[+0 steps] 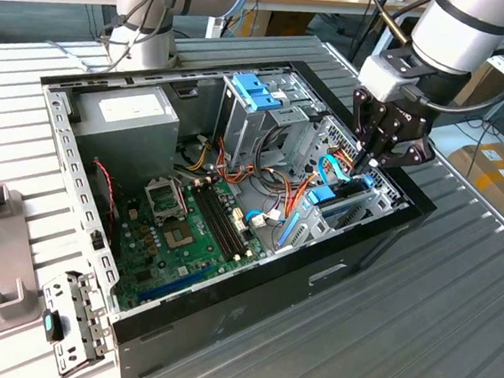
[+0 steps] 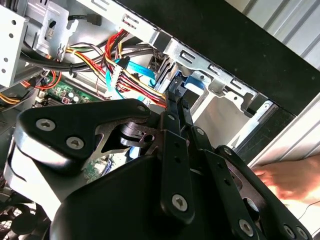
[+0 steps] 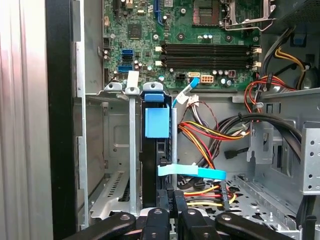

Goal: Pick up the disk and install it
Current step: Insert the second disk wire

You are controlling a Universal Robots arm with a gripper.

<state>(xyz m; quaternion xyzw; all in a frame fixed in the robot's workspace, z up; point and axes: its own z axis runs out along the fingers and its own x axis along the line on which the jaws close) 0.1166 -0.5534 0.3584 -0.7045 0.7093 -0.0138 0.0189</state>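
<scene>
The disk (image 3: 155, 150) is seen standing on edge in its bay at the case wall, gripped — apparently, since contact is hidden — by the closed gripper (image 1: 367, 169) for seating.

- We see even, bright daylight in the exterior view; the table (image 1: 455, 307) slats carry soft sheen, no hard shadows.
- Inside the case (image 1: 251, 287) we note dimmer pockets beside the cage (image 1: 250, 117).
- In the second wrist view the gripper (image 2: 175, 95) body is close and soft; a blurred, overexposed hand (image 2: 290, 180) sits at the edge.
- First wrist view: we get a sharp board (image 3: 200, 35), pale glare on the wall (image 3: 20, 120).
</scene>
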